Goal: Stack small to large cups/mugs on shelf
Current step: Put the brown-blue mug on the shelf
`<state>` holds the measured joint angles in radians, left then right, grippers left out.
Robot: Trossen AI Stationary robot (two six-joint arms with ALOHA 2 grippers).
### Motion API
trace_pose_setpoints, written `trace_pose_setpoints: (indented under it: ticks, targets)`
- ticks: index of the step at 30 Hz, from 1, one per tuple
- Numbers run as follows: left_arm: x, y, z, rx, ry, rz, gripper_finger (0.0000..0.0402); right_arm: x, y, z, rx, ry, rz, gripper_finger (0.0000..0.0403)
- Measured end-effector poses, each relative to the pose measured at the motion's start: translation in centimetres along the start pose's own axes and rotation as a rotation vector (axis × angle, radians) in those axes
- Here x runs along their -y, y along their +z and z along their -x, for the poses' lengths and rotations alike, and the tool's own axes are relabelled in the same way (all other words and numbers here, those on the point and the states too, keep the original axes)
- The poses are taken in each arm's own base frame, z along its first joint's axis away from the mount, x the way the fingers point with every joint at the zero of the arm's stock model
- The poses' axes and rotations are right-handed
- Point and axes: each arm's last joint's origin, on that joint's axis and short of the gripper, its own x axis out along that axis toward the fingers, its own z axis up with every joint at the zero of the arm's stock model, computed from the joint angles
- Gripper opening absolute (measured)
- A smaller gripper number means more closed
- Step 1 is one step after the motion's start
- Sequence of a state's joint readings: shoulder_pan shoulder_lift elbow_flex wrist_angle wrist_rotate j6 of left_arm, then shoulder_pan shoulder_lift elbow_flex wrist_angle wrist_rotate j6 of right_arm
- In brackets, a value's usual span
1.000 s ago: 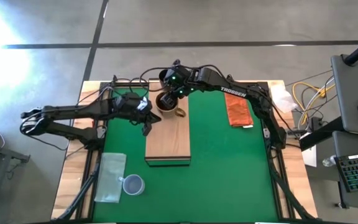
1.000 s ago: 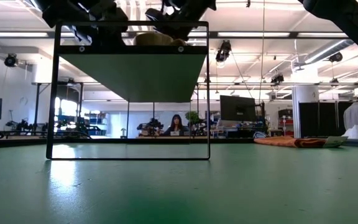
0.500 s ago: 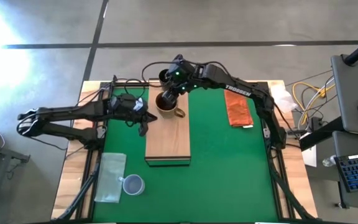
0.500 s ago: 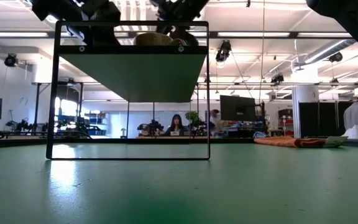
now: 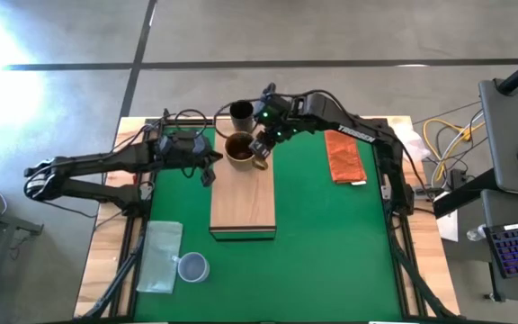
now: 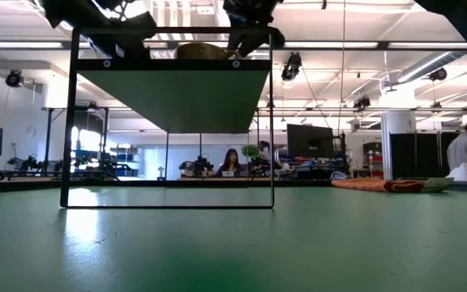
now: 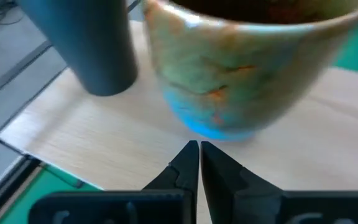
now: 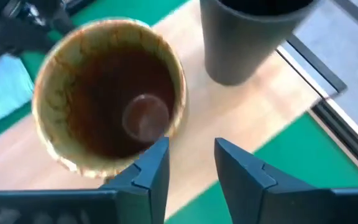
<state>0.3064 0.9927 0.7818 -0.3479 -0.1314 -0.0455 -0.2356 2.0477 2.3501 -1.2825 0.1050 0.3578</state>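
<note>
The brown glossy mug (image 5: 239, 149) stands upright on the far end of the light-wood shelf (image 5: 242, 202). The black cup (image 5: 240, 112) stands upright just beyond it, at the shelf's far edge. The pale blue-grey mug (image 5: 192, 267) stands on the green mat at the near left. My right gripper (image 5: 263, 144) is open and empty, above the brown mug's right side (image 8: 110, 118); the black cup (image 8: 253, 37) is ahead of it. My left gripper (image 5: 208, 173) is shut and empty, left of the brown mug, its tips (image 7: 199, 155) just short of the mug's base.
A pale blue-green cloth (image 5: 160, 256) lies beside the blue-grey mug. An orange-brown cloth (image 5: 344, 157) lies at the far right. In the low view the shelf (image 6: 173, 97) stands raised on a black frame. Open green mat lies to the right of the shelf.
My right gripper has drawn away from the black cup upward and a little to the right. The cup stands uncovered at the shelf's far edge. The brown mug has stayed in place.
</note>
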Motion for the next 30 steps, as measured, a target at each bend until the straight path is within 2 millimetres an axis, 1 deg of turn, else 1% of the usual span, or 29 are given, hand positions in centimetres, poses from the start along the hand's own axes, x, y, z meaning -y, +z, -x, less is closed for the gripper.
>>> trace_pose_setpoints:
  ticks: [2, 6, 11, 18, 26, 30]
  targets:
    - [-0.3, 0.0, -0.5, -0.009, 0.023, -0.014, 0.0003, -0.1, -0.4, 0.1, -0.030, -0.018, -0.001, 0.0106]
    - [-0.8, 0.1, -1.2, 0.003, 0.043, -0.013, 0.0003, -0.3, -0.7, 0.0, -0.038, -0.035, -0.012, 0.0083]
    - [-0.8, 0.5, -1.9, 0.036, 0.028, -0.008, 0.0003, -0.3, -0.7, -0.1, -0.040, -0.036, -0.019, 0.0065]
    - [-0.5, 0.4, -2.6, 0.017, -0.031, 0.000, 0.0003, -0.3, -1.3, -1.4, -0.090, -0.048, -0.018, 0.0061]
    - [-0.1, 0.4, -2.2, 0.025, -0.079, 0.045, 0.0003, -0.4, -1.7, -3.3, -0.105, -0.027, -0.028, 0.0061]
    - [0.2, 0.3, -1.9, 0.010, -0.106, 0.062, 0.0003, -0.5, -1.4, -3.6, -0.072, -0.017, -0.033, 0.0061]
